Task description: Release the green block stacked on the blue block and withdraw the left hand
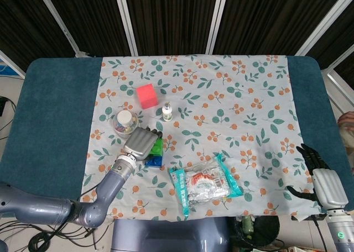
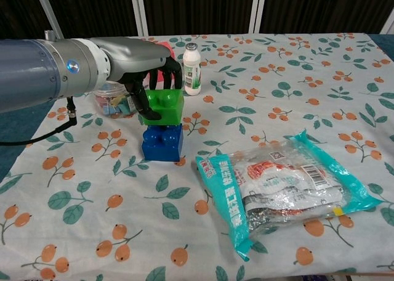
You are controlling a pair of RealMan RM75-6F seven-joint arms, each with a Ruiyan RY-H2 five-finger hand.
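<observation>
The snack bag [image 2: 286,188] is showing a red label and a barcode through its clear middle, but the writing on it is too small to read. The white bottle [image 2: 192,61] is wearing a green label whose text is also illegible.

The left hand [image 2: 144,59] is reaching in from the left over the green block [image 2: 162,106]. Its dark fingers [image 2: 174,71] are curling down over the block's top and far side, and the thumb is lying against the near-left face, so the block is sitting in a loose grip rather than free. The green block is being held just above the blue block [image 2: 162,141], tilted a little and shifted slightly left of it. The blue block is standing on the floral cloth [image 2: 258,108], just left of the snack bag.

The right hand [image 1: 323,183] is hanging at the table's [image 1: 50,114] near right corner, fingers spread and holding nothing.

A jar [image 2: 114,101] of coloured bits is sitting behind the left hand, and a pink cube [image 1: 146,95] is lying farther back, near the bottle.
</observation>
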